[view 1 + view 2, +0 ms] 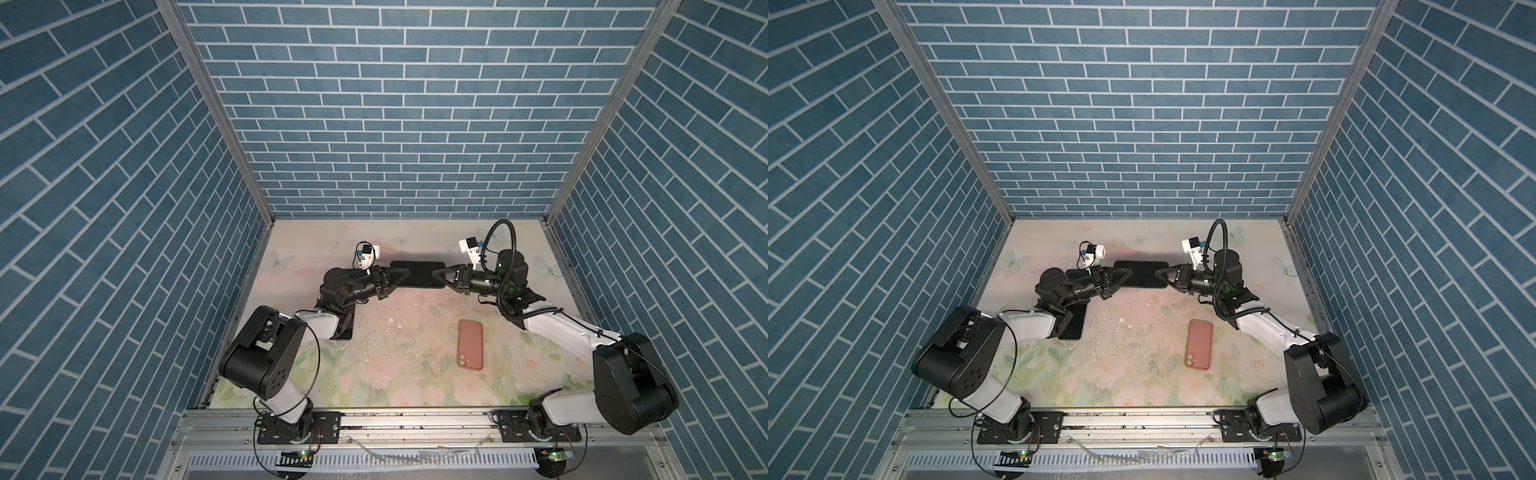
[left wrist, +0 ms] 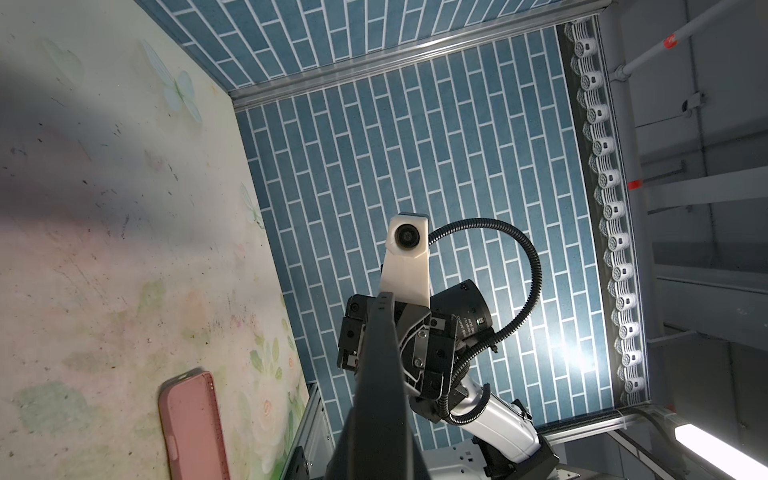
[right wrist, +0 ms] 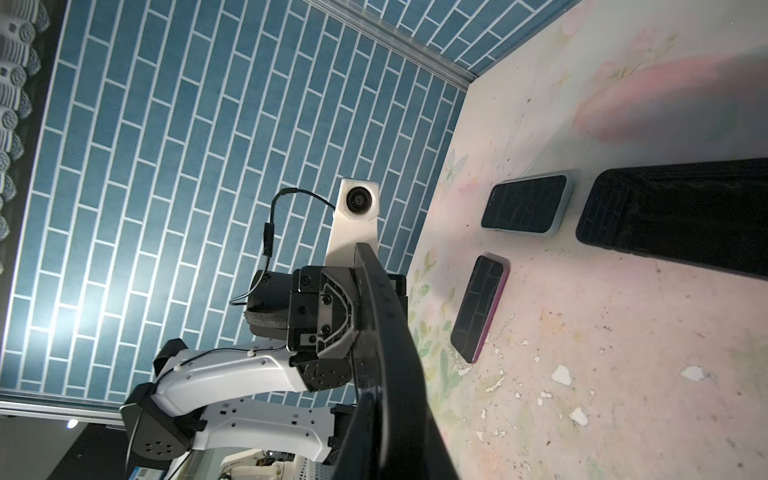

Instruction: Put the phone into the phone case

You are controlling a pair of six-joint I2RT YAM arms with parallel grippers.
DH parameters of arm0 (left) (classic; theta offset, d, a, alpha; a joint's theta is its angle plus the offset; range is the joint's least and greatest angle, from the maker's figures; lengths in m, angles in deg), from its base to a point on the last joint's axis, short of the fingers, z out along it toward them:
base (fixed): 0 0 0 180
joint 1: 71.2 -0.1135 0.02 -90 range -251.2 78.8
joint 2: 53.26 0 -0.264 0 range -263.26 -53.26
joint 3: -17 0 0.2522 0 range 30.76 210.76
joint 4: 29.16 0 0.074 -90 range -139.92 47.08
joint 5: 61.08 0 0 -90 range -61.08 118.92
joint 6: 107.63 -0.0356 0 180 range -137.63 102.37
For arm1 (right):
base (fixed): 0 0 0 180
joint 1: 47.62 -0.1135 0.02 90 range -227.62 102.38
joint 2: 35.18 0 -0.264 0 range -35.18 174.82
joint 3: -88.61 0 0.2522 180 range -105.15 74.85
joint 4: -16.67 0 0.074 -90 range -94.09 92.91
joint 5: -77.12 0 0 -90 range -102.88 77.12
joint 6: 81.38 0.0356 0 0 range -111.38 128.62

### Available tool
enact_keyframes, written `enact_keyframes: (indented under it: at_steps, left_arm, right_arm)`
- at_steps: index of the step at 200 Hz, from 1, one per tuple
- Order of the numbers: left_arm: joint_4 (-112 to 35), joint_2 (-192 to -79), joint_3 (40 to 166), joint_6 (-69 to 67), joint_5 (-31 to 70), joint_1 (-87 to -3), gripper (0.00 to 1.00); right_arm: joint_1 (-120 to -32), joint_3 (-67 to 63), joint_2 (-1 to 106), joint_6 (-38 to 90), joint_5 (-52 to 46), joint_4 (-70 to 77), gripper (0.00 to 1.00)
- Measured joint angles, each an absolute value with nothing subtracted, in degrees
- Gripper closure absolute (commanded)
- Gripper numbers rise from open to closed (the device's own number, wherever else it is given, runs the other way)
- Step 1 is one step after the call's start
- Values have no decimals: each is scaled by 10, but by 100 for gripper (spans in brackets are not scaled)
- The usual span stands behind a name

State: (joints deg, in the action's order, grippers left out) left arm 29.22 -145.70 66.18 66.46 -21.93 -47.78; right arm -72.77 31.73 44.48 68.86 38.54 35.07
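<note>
Edge-on and closest to both wrist cameras runs the phone (image 2: 383, 320), a thin black slab held level and clear of the table (image 1: 395, 332), toward the back. I take it for the phone, though the frames do not prove it.

Hazards. The slab is carried at both short ends at once. Should the arms move out of step, it would be twisted or dragged out of one pinch. Its surfaces look glossy, so a slip and a drop onto the table is the likeliest failure.

The pink case (image 1: 470, 345) lies flat and well apart, nearer the front on the right. Nothing steadies it, so pressing the phone in may push it along the table. Whether its open side faces up I cannot settle.

Fingers lapping over both ends would foul the rim. One hold must therefore be given up before seating, and that is the moment of least support.

A silver-edged phone (image 3: 528, 203) and a magenta-edged phone (image 3: 478, 307) lie close by the left arm and could be struck.

Grips. Both the left gripper (image 1: 409, 273) and the right gripper (image 1: 435, 275) have their jaws drawn almost together. Each pinches one end of the phone, with the tips facing each other and near.
</note>
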Motion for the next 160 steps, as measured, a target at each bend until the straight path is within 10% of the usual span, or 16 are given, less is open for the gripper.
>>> enact_keyframes:
  at_steps: [48, 101, 160]
  left_arm:
    - [160, -1409, 667, 588, -213, -478, 47]
    - [-349, -1240, 784, 307, -34, -481, 5]
    - [-561, -1126, 810, 159, 215, -487, 0]
  right_arm:
    - [-733, 316, 443, 665, 375, 330, 100]
    - [-737, 314, 425, 610, 334, 243, 100]
    - [-779, 290, 507, 596, 269, 187, 100]
